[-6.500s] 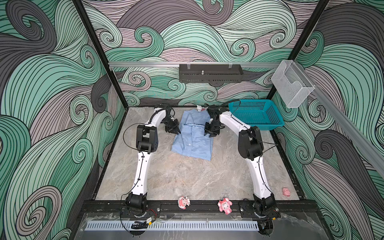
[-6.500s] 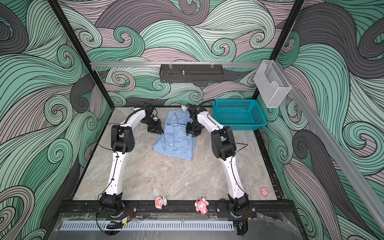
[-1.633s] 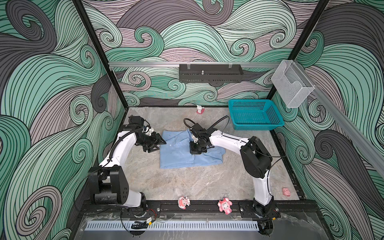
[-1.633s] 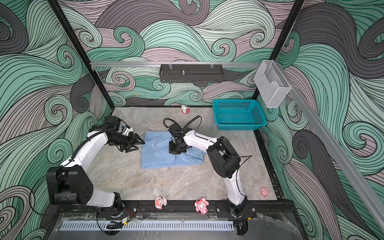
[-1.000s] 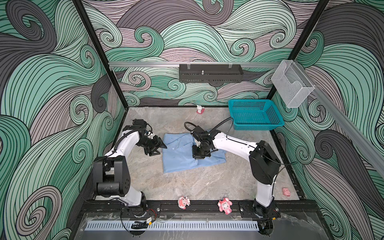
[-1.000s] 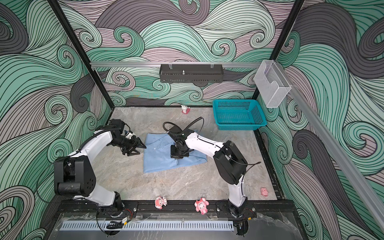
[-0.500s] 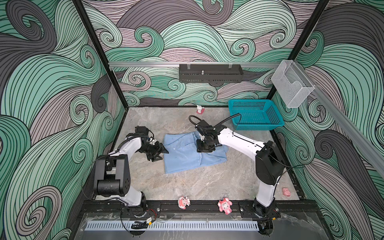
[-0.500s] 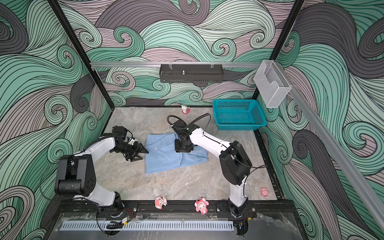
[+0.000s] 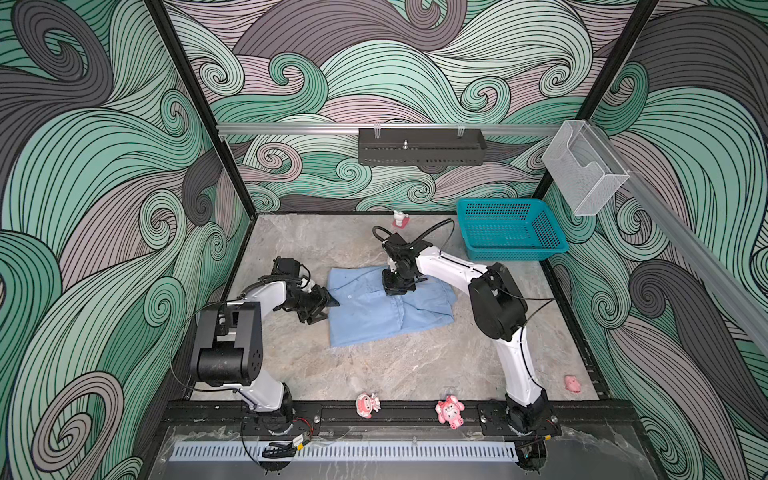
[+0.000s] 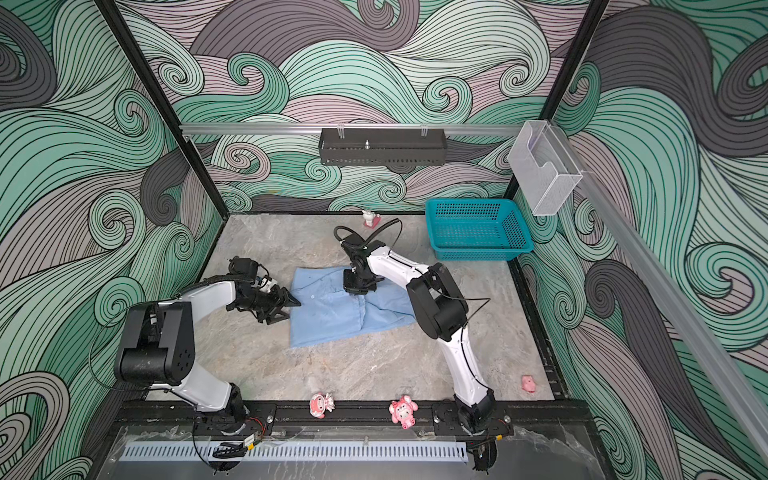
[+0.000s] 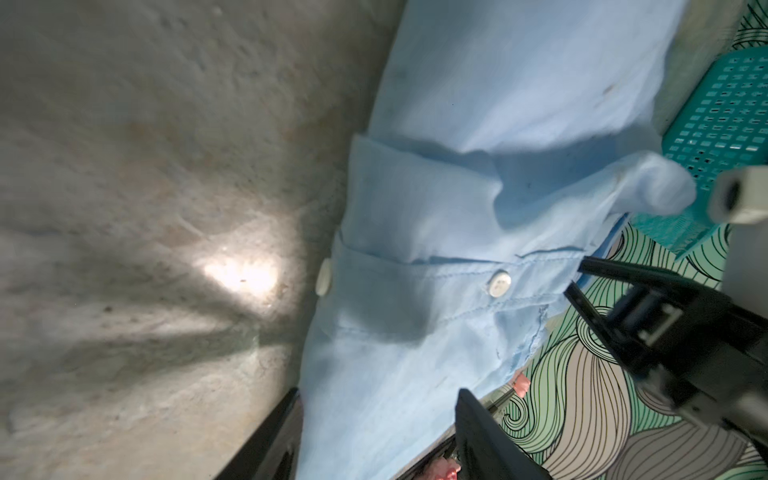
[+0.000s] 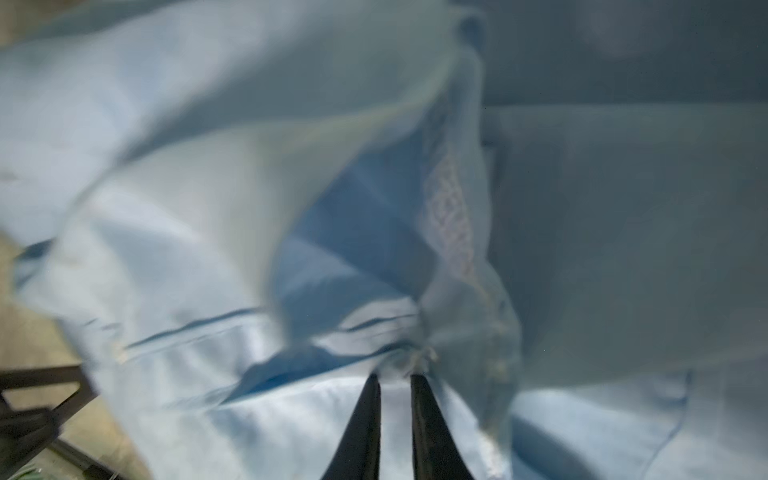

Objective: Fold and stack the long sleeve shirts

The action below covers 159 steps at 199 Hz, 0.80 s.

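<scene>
The light blue button-up shirt (image 9: 374, 316) no longer lies lengthwise at the back middle of the table, a gap away from the teal basket (image 9: 513, 252), as it did a few seconds back. It has been turned, and now lies crosswise on the stone-look table (image 9: 399, 365), apart from the basket and partly folded, with loose layers bunched at the end nearer the basket.

In the last second the left gripper (image 9: 330, 311) has slid in to the shirt's edge farthest from the basket, its fingers spread with the buttoned hem between them, not yet pinched. The right gripper (image 9: 398, 291) has shifted to the middle of the shirt's back part. Its fingers (image 12: 365, 415) are nearly together on a puckered bit of cloth.

I'd say both are setting up the next fold. Nothing is stacked yet.
</scene>
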### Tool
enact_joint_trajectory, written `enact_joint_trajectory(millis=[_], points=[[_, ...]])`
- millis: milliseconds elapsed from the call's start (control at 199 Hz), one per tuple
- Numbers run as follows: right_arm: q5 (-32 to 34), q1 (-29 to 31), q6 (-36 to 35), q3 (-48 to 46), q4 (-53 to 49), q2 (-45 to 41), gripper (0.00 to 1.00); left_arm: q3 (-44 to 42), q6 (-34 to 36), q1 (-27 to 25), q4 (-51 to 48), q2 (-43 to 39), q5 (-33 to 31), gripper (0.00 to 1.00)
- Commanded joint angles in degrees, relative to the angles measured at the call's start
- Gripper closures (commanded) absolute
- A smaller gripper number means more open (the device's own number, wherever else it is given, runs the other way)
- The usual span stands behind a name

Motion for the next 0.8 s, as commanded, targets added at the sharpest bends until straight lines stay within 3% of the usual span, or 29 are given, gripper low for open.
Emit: enact_joint_trajectory(millis=[0, 126, 428, 795], points=[[-0.8, -1.3, -0.6, -2.0, -0.4, -0.6, 0.83, 1.8, -0.2, -0.4, 0.6, 2.0, -2.5, 0.38], [0.1, -1.4, -0.8, -5.0, -0.4, -1.1, 0.84, 4.9, 1.5, -0.4, -3.2, 4.5, -7.1, 0.38], [-1.3, -2.3, -1.7, -8.0, 0.4, -1.6, 0.84, 5.5, 1.6, -3.9, 3.6, 7.9, -5.4, 0.42], [-3.3, -3.1, -2.4, -8.3, 0.5, -3.0, 0.84, 3.3, 1.1, -4.9, 3.0, 15.8, -8.7, 0.60]])
